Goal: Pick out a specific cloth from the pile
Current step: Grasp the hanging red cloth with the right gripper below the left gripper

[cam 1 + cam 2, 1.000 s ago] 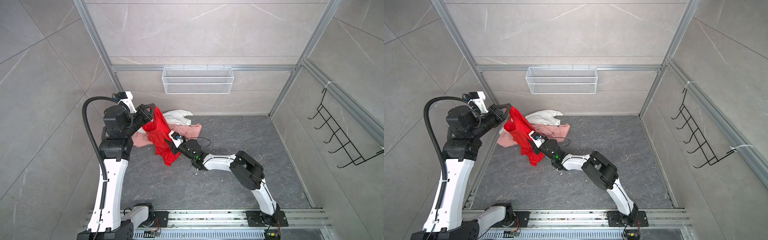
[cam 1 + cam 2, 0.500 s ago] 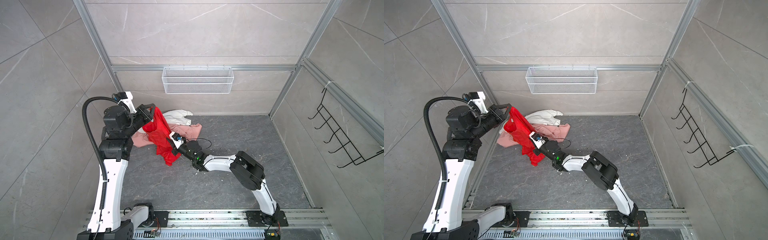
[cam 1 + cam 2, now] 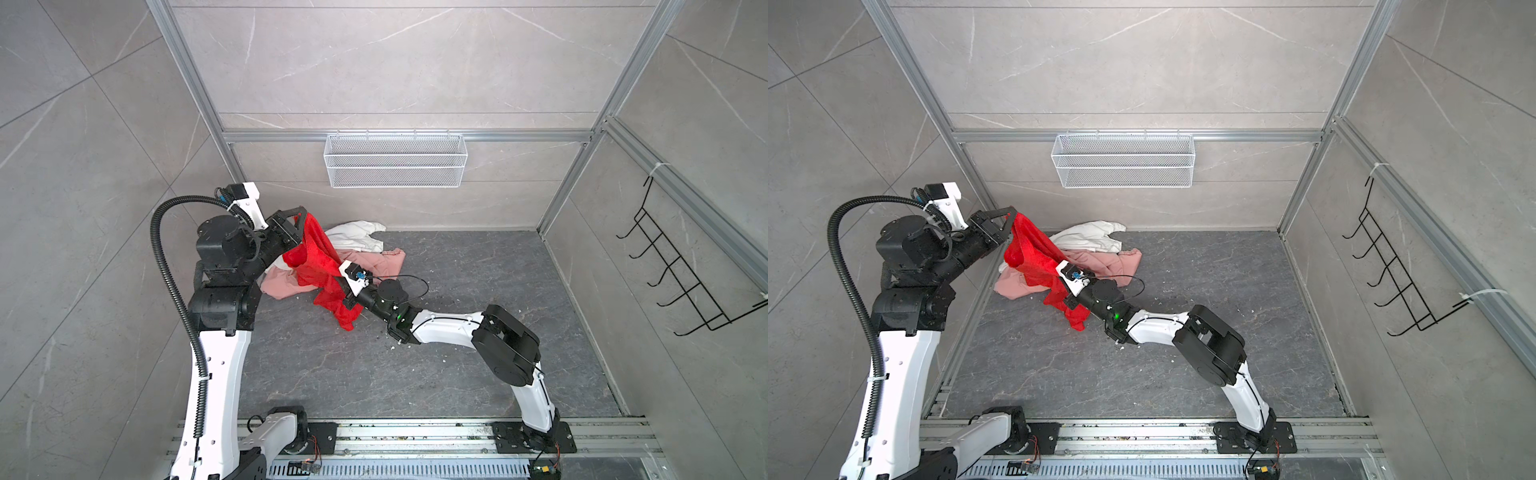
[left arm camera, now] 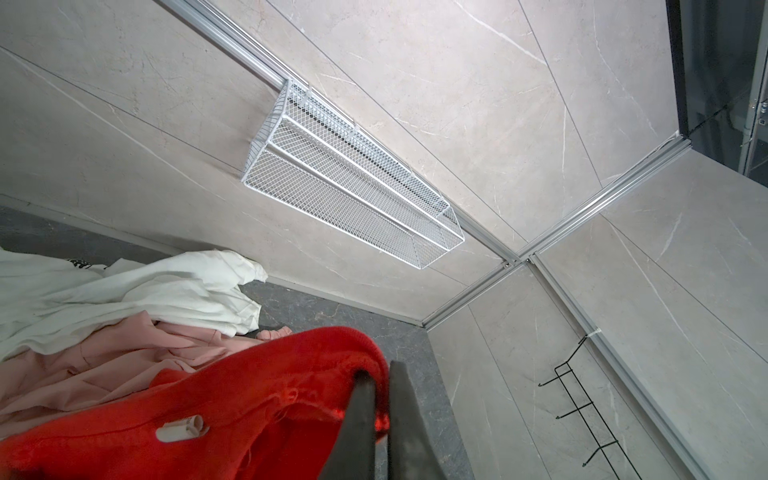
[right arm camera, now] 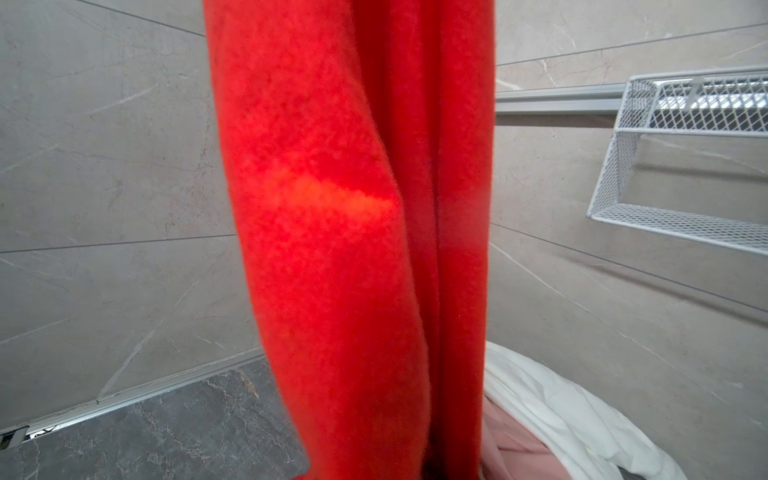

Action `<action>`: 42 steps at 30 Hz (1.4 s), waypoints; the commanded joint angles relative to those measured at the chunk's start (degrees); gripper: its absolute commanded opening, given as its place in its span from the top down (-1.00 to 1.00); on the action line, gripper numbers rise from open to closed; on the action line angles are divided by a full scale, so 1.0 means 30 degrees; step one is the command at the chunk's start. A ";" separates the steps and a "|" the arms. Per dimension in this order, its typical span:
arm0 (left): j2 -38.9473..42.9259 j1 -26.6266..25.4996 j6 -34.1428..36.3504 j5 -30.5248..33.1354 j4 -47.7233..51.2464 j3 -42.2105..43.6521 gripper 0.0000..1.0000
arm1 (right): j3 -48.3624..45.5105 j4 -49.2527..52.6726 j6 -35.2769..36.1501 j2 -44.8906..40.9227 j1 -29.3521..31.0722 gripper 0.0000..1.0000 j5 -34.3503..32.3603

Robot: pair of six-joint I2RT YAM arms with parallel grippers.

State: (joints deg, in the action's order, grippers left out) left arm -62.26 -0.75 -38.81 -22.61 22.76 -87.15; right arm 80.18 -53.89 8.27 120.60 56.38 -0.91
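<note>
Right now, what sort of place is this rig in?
Probably a mock bathroom or laundry corner: tiled walls, a wall-hung white wire basket, a black hook rack, and a pile of garments on the floor.

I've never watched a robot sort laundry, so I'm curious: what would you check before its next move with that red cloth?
1. Left fingers shut on the top edge of the red cloth: ok.
2. Right fingers shut on its lower part: ok, though folds hide the tips.
3. Pink cloth and white cloth not caught, lying on the floor: ok.
4. Red cloth clear of the pink cloth: cannot tell; they overlap in both top views.
5. Red cloth's bottom end off the floor: cannot tell.
</note>
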 commanded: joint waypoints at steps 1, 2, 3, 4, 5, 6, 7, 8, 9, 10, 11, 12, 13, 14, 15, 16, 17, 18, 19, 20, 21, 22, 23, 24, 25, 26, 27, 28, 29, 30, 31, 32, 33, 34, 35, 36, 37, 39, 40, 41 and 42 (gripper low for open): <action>0.0378 -0.0075 0.0596 -0.0197 -0.0968 -0.1272 1.00 | -0.0100 -0.1054 0.0521 -0.1215 0.0249 0.99 -0.0093; 0.0320 -0.0071 0.0638 -0.0212 -0.0965 -0.1420 1.00 | -0.0068 -0.1051 0.0603 -0.1277 0.0250 1.00 -0.0123; 0.0251 -0.0077 0.0671 -0.0198 -0.0949 -0.1541 1.00 | -0.0049 -0.1051 0.0639 -0.1320 0.0250 1.00 -0.0137; 0.0163 -0.0071 0.0743 -0.0191 -0.0923 -0.1693 1.00 | -0.0011 -0.1022 0.0692 -0.1351 0.0250 1.00 -0.0150; 0.0078 -0.0071 0.0806 -0.0146 -0.0908 -0.1836 1.00 | 0.0042 -0.1007 0.0754 -0.1384 0.0251 1.00 -0.0166; 0.0015 -0.0073 0.0883 -0.0113 -0.0909 -0.1953 1.00 | 0.0119 -0.0993 0.0802 -0.1380 0.0250 1.00 -0.0170; -0.0057 -0.0075 0.0951 -0.0088 -0.0895 -0.2073 1.00 | 0.0216 -0.0923 0.0857 -0.1366 0.0248 1.00 -0.0181; -0.0155 -0.0074 0.0992 -0.0024 -0.0891 -0.2203 1.00 | 0.0332 -0.0862 0.0903 -0.1336 0.0250 1.00 -0.0191; -0.0236 -0.0076 0.1021 0.0004 -0.0908 -0.2300 1.00 | 0.0431 -0.0819 0.0959 -0.1322 0.0251 1.00 -0.0196; -0.0319 -0.0082 0.1098 0.0020 -0.0908 -0.2403 1.00 | 0.0598 -0.0762 0.1061 -0.1267 0.0249 1.00 -0.0223; -0.0419 -0.0072 0.1156 0.0093 -0.0935 -0.2502 1.00 | 0.0791 -0.0689 0.1130 -0.1220 0.0250 1.00 -0.0252; -0.0507 -0.0076 0.1209 0.0123 -0.1001 -0.2573 1.00 | 0.0953 -0.0643 0.1203 -0.1156 0.0253 1.00 -0.0281; -0.0594 -0.0086 0.1264 0.0168 -0.1054 -0.2652 1.00 | 0.1186 -0.0586 0.1198 -0.1077 0.0250 1.00 -0.0377; -0.0702 -0.0080 0.1348 0.0239 -0.1127 -0.2711 1.00 | 0.1425 -0.0487 0.1143 -0.0996 0.0247 1.00 -0.0428; -0.0769 -0.0078 0.1361 0.0296 -0.1168 -0.2750 1.00 | 0.1643 -0.0384 0.1114 -0.0923 0.0250 1.00 -0.0430; -0.0858 -0.0079 0.1392 0.0325 -0.1272 -0.2793 1.00 | 0.1891 -0.0272 0.1088 -0.0860 0.0250 1.00 -0.0415; -0.0923 -0.0079 0.1416 0.0353 -0.1354 -0.2850 1.00 | 0.2100 -0.0162 0.1055 -0.0799 0.0221 1.00 -0.0402; -0.0966 -0.0071 0.1448 0.0419 -0.1374 -0.2901 1.00 | 0.2282 -0.0073 0.1001 -0.0767 0.0220 1.00 -0.0390; -0.1047 -0.0084 0.1508 0.0497 -0.1399 -0.2966 1.00 | 0.2497 0.0051 0.0949 -0.0737 0.0206 1.00 -0.0373; -0.1098 -0.0084 0.1572 0.0561 -0.1417 -0.3029 1.00 | 0.2661 0.0141 0.0941 -0.0701 0.0192 1.00 -0.0346; -0.1124 -0.0071 0.1591 0.0593 -0.1437 -0.3096 1.00 | 0.2792 0.0178 0.0934 -0.0663 0.0191 1.00 -0.0342; -0.1176 -0.0078 0.1669 0.0594 -0.1476 -0.3126 1.00 | 0.2909 0.0180 0.0935 -0.0620 0.0192 1.00 -0.0371; -0.1221 -0.0086 0.1734 0.0594 -0.1492 -0.3209 1.00 | 0.3007 0.0181 0.0941 -0.0591 0.0162 1.00 -0.0402; -0.1263 -0.0072 0.1772 0.0594 -0.1491 -0.3284 1.00 | 0.3115 0.0205 0.0934 -0.0564 0.0136 1.00 -0.0401; -0.1305 -0.0071 0.1841 0.0593 -0.1505 -0.3341 1.00 | 0.3248 0.0231 0.0963 -0.0534 0.0132 1.00 -0.0407; -0.1350 -0.0079 0.1918 0.0594 -0.1494 -0.3471 1.00 | 0.3390 0.0266 0.0963 -0.0502 0.0148 1.00 -0.0376; -0.1420 -0.0071 0.1959 0.0608 -0.1480 -0.3587 1.00 | 0.3513 0.0282 0.0963 -0.0474 0.0107 1.00 -0.0372; -0.1457 -0.0086 0.2030 0.0623 -0.1460 -0.3693 1.00 | 0.3684 0.0311 0.0937 -0.0444 0.0103 1.00 -0.0371; -0.1540 -0.0090 0.2058 0.0687 -0.1488 -0.3831 1.00 | 0.3880 0.0395 0.0934 -0.0392 0.0103 1.00 -0.0371; -0.1596 -0.0072 0.2083 0.0722 -0.1494 -0.3903 1.00 | 0.4071 0.0483 0.0919 -0.0334 0.0103 1.00 -0.0346; -0.1657 -0.0072 0.2117 0.0755 -0.1537 -0.4006 1.00 | 0.4319 0.0580 0.0906 -0.0271 0.0074 1.00 -0.0288; -0.1740 -0.0080 0.2149 0.0784 -0.1607 -0.4122 1.00 | 0.4530 0.0669 0.0876 -0.0214 0.0074 1.00 -0.0255; -0.1796 -0.0089 0.2132 0.0820 -0.1641 -0.4225 1.00 | 0.4734 0.0731 0.0861 -0.0143 0.0074 1.00 -0.0227; -0.1876 -0.0084 0.2159 0.0871 -0.1711 -0.4359 1.00 | 0.4982 0.0808 0.0846 -0.0039 0.0059 1.00 -0.0203; -0.1922 -0.0072 0.2181 0.0914 -0.1777 -0.4441 1.00 | 0.5194 0.0849 0.0839 0.0038 0.0045 1.00 -0.0184; -0.1956 -0.0071 0.2180 0.0948 -0.1851 -0.4534 1.00 | 0.5385 0.0882 0.0820 0.0083 0.0043 1.00 -0.0139; -0.2052 -0.0071 0.2149 0.0959 -0.1909 -0.4646 1.00 | 0.5587 0.0927 0.0841 0.0138 0.0045 1.00 -0.0111; -0.2160 -0.0071 0.2126 0.0959 -0.2016 -0.4921 1.00 | 0.5952 0.1025 0.0846 0.0219 0.0015 1.00 -0.0064; -0.2237 -0.0071 0.2118 0.0981 -0.2041 -0.5081 1.00 | 0.6118 0.1029 0.0846 0.0287 0.0014 1.00 -0.0049; -0.2297 -0.0073 0.2123 0.0974 -0.2065 -0.5265 1.00 | 0.6284 0.1073 0.0850 0.0319 -0.0029 1.00 -0.0035; -0.2358 -0.0075 0.2110 0.0974 -0.2080 -0.5414 1.00 | 0.6410 0.1088 0.0846 0.0359 -0.0029 1.00 -0.0020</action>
State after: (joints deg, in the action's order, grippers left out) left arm -69.38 -0.75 -33.93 -20.16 20.86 -100.47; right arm 96.20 -48.10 10.57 121.01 56.60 -1.63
